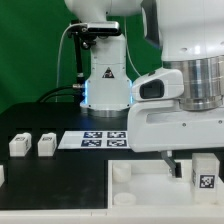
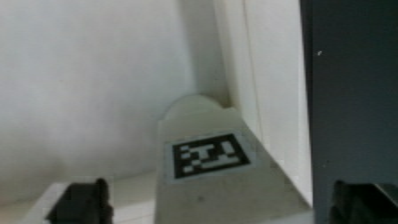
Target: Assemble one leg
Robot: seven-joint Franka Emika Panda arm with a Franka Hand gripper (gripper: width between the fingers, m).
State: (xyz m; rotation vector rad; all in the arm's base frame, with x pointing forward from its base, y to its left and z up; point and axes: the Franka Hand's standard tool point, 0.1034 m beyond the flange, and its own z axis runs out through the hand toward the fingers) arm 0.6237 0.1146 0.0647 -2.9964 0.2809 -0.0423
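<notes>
A leg, a white square post with a black-and-white tag, stands in the wrist view between my two dark fingers, with a gap on each side. My gripper is open around it and not touching it. In the exterior view the same leg stands at the right, over the large white tray, with one finger beside it; the other finger is out of frame. Two more legs lie on the black table at the exterior view's left.
The marker board lies in front of the robot base. A white part shows at the exterior view's left edge. The tray has a round socket at its corner. The tray's white surface and the dark table show in the wrist view.
</notes>
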